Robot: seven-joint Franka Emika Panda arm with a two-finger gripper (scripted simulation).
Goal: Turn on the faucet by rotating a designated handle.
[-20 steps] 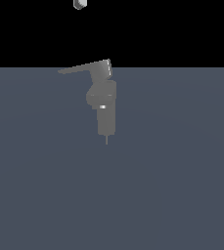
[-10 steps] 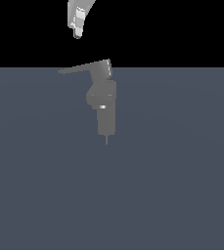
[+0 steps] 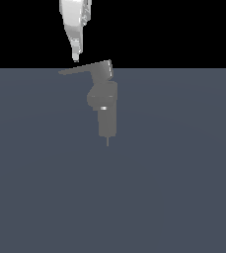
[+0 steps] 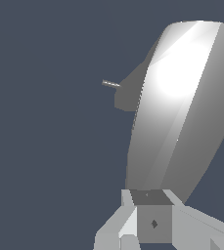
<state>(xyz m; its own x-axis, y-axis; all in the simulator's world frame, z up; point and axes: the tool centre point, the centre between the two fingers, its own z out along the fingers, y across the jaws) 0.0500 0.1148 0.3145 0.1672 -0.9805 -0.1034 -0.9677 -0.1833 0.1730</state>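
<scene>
Faucet [image 3: 104,101]: 1 small matte grey unit, upright on the flat slate-grey floor [image 3: 173,188], near the middle of the exterior view; cylindrical body with a rounded bulge mid-way, a blocky cap on top, 1 small bright band below the bulge, and a thin pin at the foot.
Handle [image 3: 80,69]: long, thin, flat grey lever; projects from the blocky cap toward the exterior view's left, tapering to a point, close to level with a slight droop at the tip.
Gripper [image 3: 75,55]: white, reaching down from the upper edge of the exterior view; tip just above the handle's outer part, near its pointed end; contact or a small gap impossible to tell.
Fingers: seen as 1 narrow tip in the exterior view; spread impossible to judge from either view.
Wrist view: filled largely by a big, brightly lit grey curved surface [image 4: 182,107], the handle seen close up; darker faucet body [image 4: 128,95] behind it with the thin pin [image 4: 111,84] sticking out; pale gripper parts [image 4: 133,224] at the frame's edge.
Background: black above the floor line in the exterior view.
</scene>
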